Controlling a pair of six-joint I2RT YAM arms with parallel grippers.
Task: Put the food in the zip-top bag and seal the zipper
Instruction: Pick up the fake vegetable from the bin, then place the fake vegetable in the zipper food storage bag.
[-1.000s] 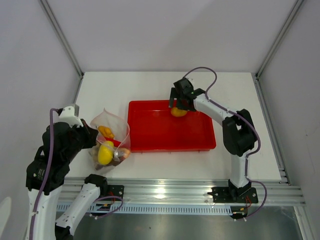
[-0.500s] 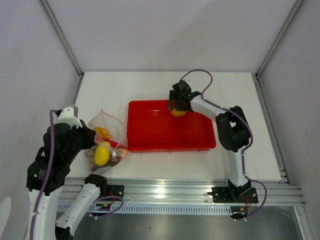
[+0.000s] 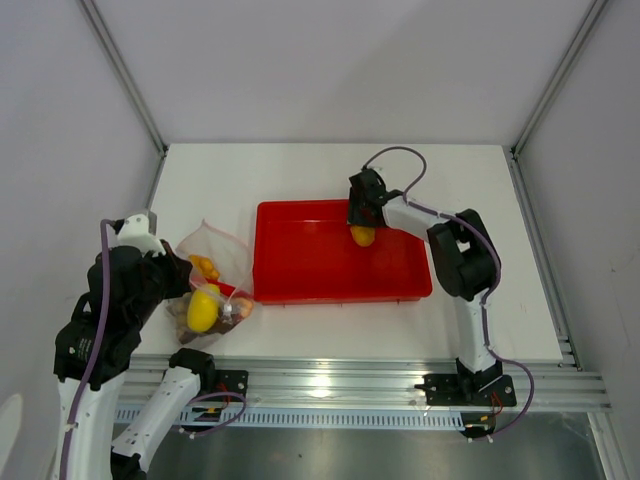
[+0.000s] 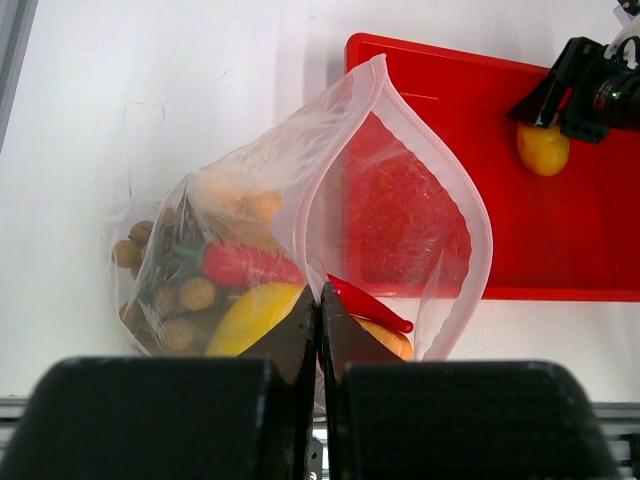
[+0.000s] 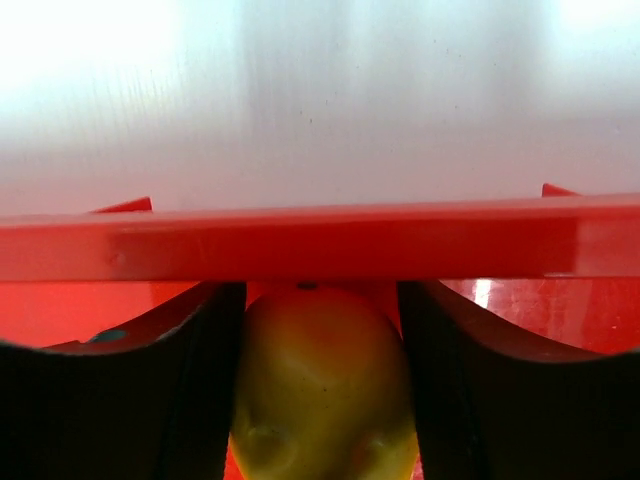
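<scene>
Now the left pincer (image 4: 321, 308) is clamped tight on the near lip of the zip-top bag (image 4: 250, 185), its two fingers pressed together with the thin plastic pinched between them. The bag rises away from this pincer with its mouth gaping just beyond the fingertips. The zipper (image 4: 303, 200) runs as a pale pinkish strip up both sides of the opening.

Inside the pouch, just ahead and to the left of the left pincer in its wrist view, lie one yellow fruit (image 4: 255, 318), the small tan round fruits (image 4: 190, 295) and a red-brown stick (image 4: 245, 265). An orange chunk (image 4: 262, 206) sits farther in.

Well apart from all that, the right pincer (image 3: 361, 224) reaches down into the red tray (image 3: 340, 298) near its far wall. The second yellow fruit (image 5: 320, 400) sits right between its fingers (image 5: 150, 400). It fills the gap so that its flanks meet both inner faces, and the pincer is narrowed onto it, gripping it. Whether this fruit is off the tray's floor I cannot tell. The tray stands on the white surface (image 3: 250, 170), with the bag just beside its left end.
</scene>
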